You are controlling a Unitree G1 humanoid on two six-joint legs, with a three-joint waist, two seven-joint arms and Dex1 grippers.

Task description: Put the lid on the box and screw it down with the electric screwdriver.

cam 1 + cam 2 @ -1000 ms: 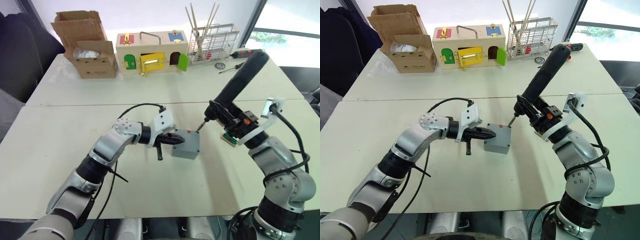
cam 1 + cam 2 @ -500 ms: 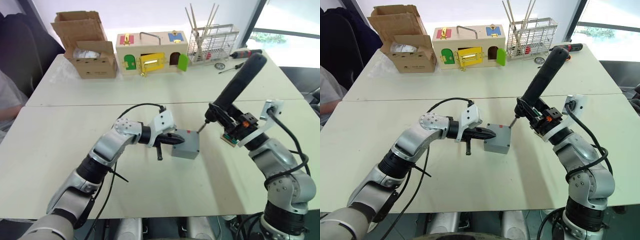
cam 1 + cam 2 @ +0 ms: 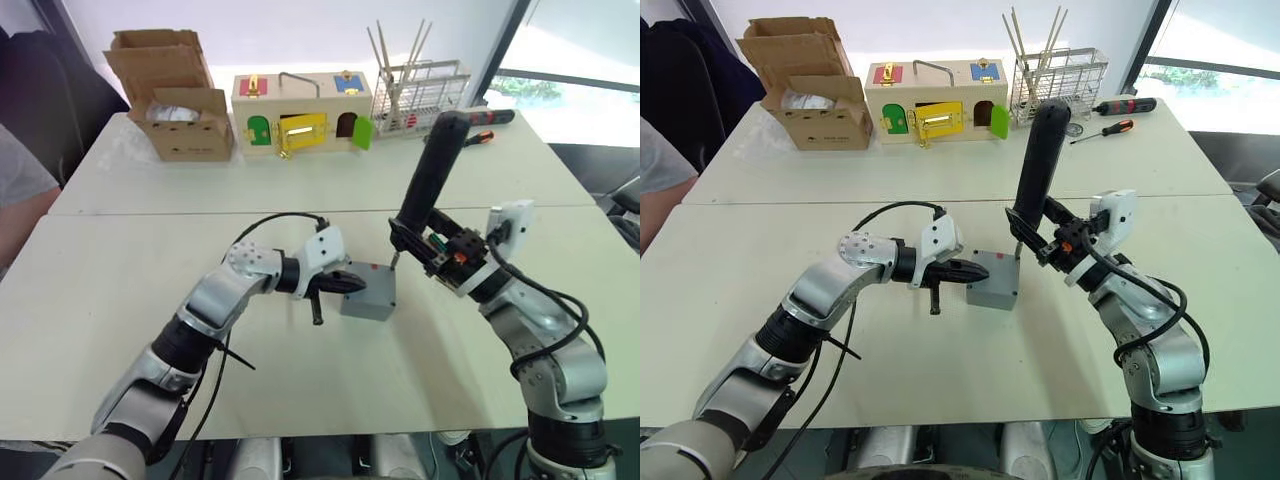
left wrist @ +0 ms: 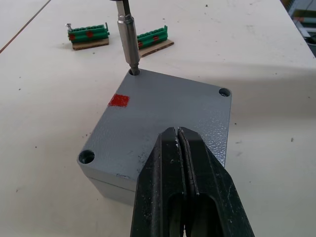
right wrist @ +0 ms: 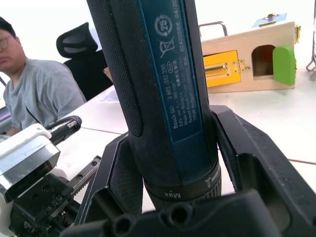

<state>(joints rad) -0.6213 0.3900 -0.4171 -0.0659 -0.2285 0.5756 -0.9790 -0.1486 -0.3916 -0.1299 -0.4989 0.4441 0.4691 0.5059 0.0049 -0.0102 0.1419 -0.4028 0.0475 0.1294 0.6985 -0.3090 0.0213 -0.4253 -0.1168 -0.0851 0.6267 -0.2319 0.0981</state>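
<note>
The grey lid (image 4: 163,108) with its red mark lies on the grey box (image 3: 367,302) in the middle of the near table. My left gripper (image 3: 347,283) is shut, its fingertips (image 4: 178,148) over the lid's edge on the robot's left side. My right gripper (image 3: 428,245) is shut on the electric screwdriver (image 3: 430,170), a thick dark cylinder standing nearly upright. Its metal bit (image 4: 127,34) sits in the lid's corner hole farthest from the left gripper. The box's inside is hidden by the lid.
Two green terminal strips (image 4: 89,35) lie just to the right of the box. On the far table stand a cardboard box (image 3: 180,110), a wooden box with coloured doors (image 3: 300,108) and a wire rack (image 3: 420,90), with hand screwdrivers (image 3: 1120,105) beside it. A person (image 5: 29,94) sits at the robot's left.
My right arm has swung the electric screwdriver from leaning right to nearly upright, and its bit now stands in the lid's corner hole. The left gripper and box have stayed put.
</note>
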